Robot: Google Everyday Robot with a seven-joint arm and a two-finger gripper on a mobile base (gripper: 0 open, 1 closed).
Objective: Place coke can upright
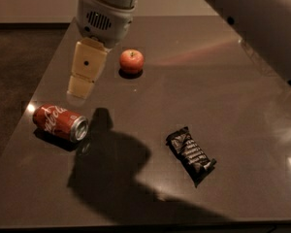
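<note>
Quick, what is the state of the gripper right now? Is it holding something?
Gripper: open or closed cannot be told. It hangs over the table near the coke can, which lies on its side, not held.
</note>
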